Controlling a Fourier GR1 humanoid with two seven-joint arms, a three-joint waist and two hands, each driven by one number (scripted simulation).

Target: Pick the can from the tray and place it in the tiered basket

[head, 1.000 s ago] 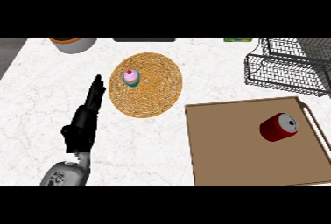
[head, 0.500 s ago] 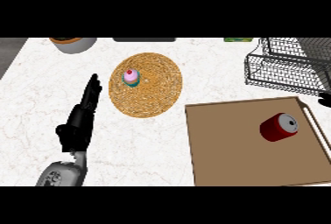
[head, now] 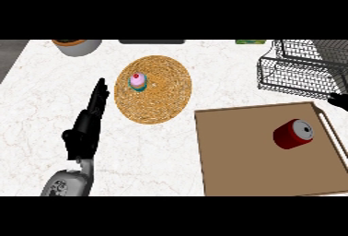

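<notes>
A red can (head: 293, 134) stands upright in the right half of the brown tray (head: 245, 156), its silver end facing up. The black wire tiered basket (head: 299, 69) stands at the back right, just behind the tray. My left hand (head: 87, 120) rests open on the counter at the left, fingers straight and pointing away, far from the can. Only a dark tip of my right hand (head: 339, 100) shows at the right edge, above the tray's far right corner.
A round woven mat (head: 158, 94) holds a small pink cupcake (head: 138, 81) at centre. A bowl (head: 76, 45) sits at the back left. A dark strip (head: 152, 41) and a green item (head: 250, 41) lie along the counter's back edge.
The tip of my right hand has come into view at the right edge beside the tray. My left hand has shifted slightly left and nearer. The can has not moved.
</notes>
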